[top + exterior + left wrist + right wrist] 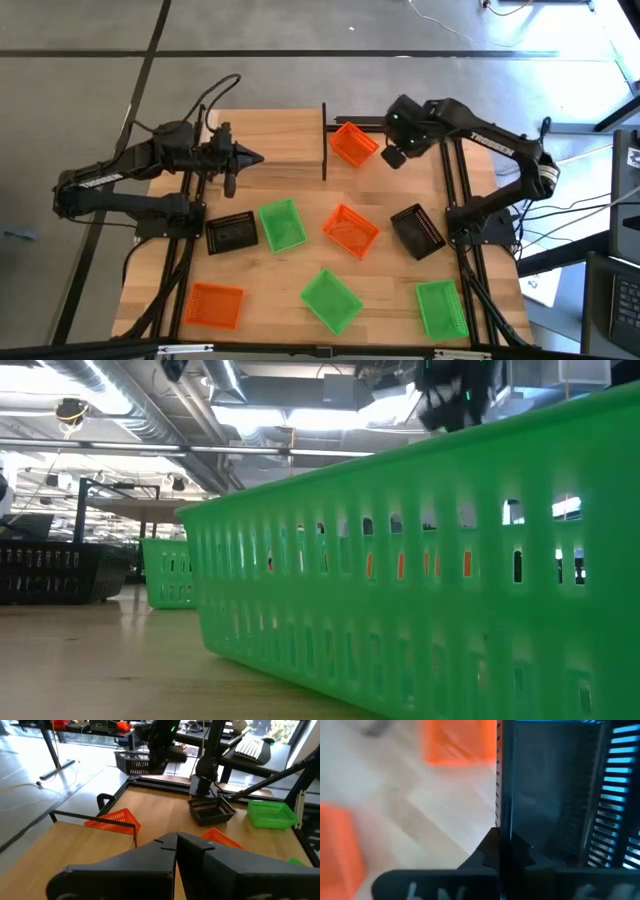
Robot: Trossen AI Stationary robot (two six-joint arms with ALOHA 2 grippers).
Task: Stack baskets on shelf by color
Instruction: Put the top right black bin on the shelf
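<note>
The big wooden table takes up most of the floor space here, with the two dark arms reaching in from either side. At its far edge stands the shelf, a thin black upright and rail framing a strip of pale board.

One orange basket sits on the table, just beside the upright and turned at an angle. The right gripper hangs over the table next to it, its fingers pinched tight on the wall of a black basket, which it carries clear of the board.

Seven more baskets lie loose on the table. Across the middle, from the left arm's side, are a second black basket, a green basket right beside it, a middle orange basket, and a third black basket near the right arm's base. Along the near edge are a corner orange basket, a tilted green basket and a far-right green basket, all well apart.

The left gripper hovers by the bare shelf on the other side of the upright, pointing across the table, its fingers pressed together with nothing between them
</note>
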